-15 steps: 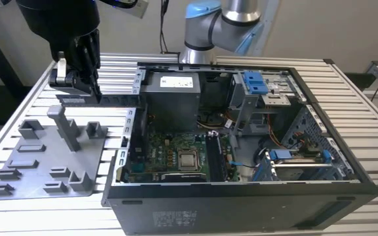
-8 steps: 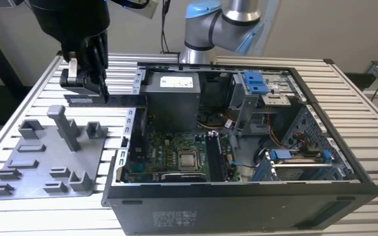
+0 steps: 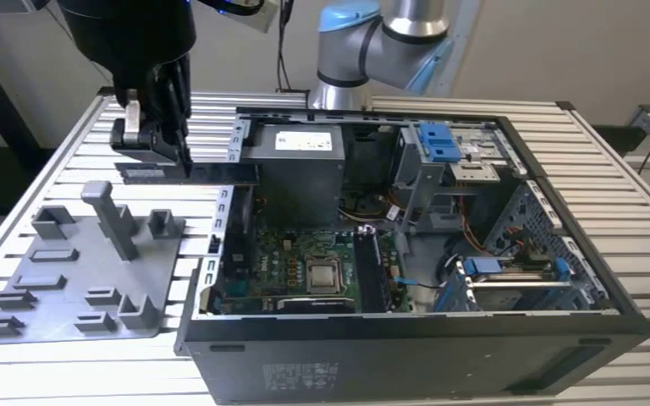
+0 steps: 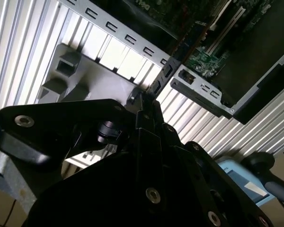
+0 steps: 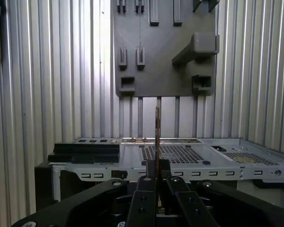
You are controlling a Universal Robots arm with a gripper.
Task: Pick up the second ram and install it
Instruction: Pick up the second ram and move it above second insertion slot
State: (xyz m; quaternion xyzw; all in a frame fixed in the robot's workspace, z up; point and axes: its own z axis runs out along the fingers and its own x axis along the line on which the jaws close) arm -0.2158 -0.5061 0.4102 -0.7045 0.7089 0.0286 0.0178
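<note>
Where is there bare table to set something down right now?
Bare table lies on the camera side of the grey tray and along the exterior view's right of the computer case. Crowded: the narrow gap between tray and case, with the gripper holding the second ram above its far end.

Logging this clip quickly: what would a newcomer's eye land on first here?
The open computer case, motherboard exposed, occupies the exterior view's middle and right. By its far left corner the gripper grips the second ram, held level. The grey pegged tray lies on the table at the exterior view's left.
</note>
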